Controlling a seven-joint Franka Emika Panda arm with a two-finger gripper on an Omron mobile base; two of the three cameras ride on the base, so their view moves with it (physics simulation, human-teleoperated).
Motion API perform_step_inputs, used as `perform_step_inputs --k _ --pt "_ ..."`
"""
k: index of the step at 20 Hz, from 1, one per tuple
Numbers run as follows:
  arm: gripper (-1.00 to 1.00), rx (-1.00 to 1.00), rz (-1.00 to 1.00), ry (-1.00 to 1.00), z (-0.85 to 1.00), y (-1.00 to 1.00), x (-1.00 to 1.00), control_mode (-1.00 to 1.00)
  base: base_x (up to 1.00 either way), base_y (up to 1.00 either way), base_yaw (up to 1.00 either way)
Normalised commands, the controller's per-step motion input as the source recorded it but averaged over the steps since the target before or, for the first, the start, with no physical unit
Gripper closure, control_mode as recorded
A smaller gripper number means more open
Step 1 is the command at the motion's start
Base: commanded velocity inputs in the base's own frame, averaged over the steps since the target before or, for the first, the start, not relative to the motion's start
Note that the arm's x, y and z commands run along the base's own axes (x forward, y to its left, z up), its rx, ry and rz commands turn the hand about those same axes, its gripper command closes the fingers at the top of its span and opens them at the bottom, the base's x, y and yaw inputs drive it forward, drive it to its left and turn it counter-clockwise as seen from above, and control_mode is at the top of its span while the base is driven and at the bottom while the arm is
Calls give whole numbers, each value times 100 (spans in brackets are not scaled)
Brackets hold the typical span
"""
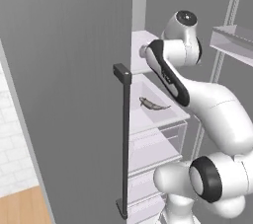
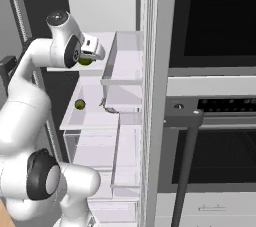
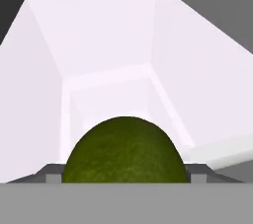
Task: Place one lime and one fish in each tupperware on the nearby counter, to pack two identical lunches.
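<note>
Lime [image 3: 124,151]: round, dimpled, dark green

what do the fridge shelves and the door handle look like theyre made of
Fridge shelves: likely translucent white plastic or frosted glass; pale, smooth, with see-through front panels.
Door handle: probably dark grey metal or hard plastic; a slim square-edged bar with a matte, dull surface.

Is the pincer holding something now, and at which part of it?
Yes, the pincer holds a lime. Its two fingers press on opposite sides of the fruit, about at its widest part, inside the fridge above a white shelf.
</note>
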Motion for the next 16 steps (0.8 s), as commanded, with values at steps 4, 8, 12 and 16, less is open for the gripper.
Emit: perform_step_inputs --k 4,8,12,16 --pt "100 0 6 0 3 -2 -100 -100 0 0 0" --pt "100 0 8 0 0 -4 -100 -100 0 0 0" --pt "100 0 8 0 -14 -1 -100 -100 0 0 0" --pt "100 -7 6 2 -55 0 -99 -100 0 0 0"
